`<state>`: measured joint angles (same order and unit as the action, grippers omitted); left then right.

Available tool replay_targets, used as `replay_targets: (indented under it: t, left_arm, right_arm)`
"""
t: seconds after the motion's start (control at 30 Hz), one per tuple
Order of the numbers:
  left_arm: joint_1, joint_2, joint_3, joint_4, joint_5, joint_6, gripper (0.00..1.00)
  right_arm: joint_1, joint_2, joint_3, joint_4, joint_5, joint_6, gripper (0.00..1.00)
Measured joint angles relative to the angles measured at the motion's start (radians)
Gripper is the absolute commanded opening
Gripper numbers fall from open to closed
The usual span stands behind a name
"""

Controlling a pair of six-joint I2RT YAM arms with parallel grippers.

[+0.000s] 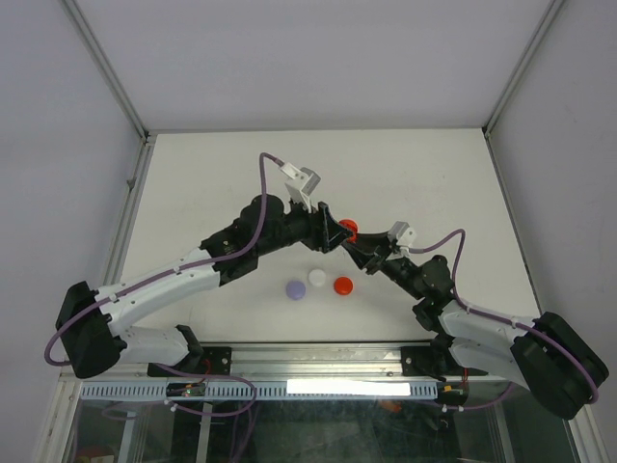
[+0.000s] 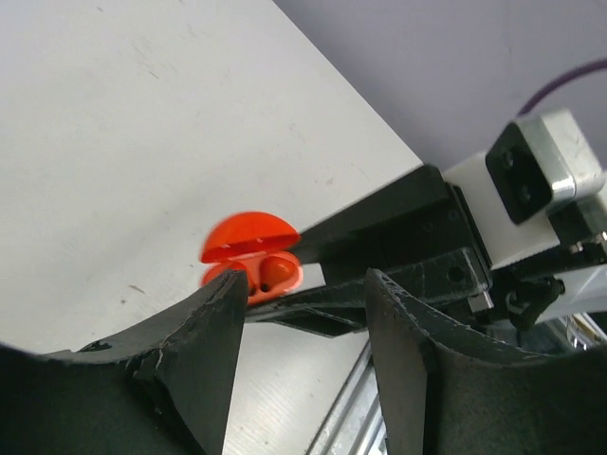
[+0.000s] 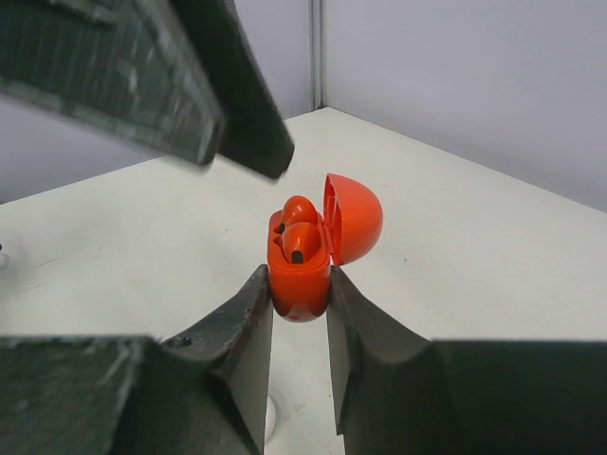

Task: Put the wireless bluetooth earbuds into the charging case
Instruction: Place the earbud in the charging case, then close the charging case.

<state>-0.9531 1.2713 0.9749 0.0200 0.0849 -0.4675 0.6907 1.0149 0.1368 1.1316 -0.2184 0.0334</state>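
- The right tool [image 3: 300,289] clamps the open red charging case [image 3: 303,275]; two red earbuds [image 3: 298,237] look seated.
- The left tool [image 2: 303,284], at the case's 9 o'clock, gapes empty.
- Probably only closing the lid [image 3: 356,218] remains.

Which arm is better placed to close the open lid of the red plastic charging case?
Likely left. The right gripper is clamped on the red plastic charging case, while the left gripper is open, empty and beside its raised lid.
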Motion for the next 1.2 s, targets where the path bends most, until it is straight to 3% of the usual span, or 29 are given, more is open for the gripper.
replay_targets:
  t: [0.17, 0.37, 0.83, 1.2]
  left_arm:
    - [0.097, -0.086, -0.021, 0.000, 0.003, 0.000, 0.58]
    - [0.190, -0.111, -0.045, 0.002, 0.108, -0.019, 0.60]
    - [0.208, -0.003, -0.073, 0.094, 0.386, -0.118, 0.57]
    - [0.219, 0.005, -0.075, 0.146, 0.500, -0.126, 0.53]
  right_arm:
    - [0.000, 0.000, 0.000, 0.000, -0.034, 0.007, 0.00]
    - [0.000, 0.000, 0.027, -0.007, -0.108, 0.022, 0.00]
    - [0.000, 0.006, 0.056, -0.007, -0.216, 0.064, 0.00]
    - [0.000, 0.029, 0.056, 0.024, -0.254, 0.083, 0.00]
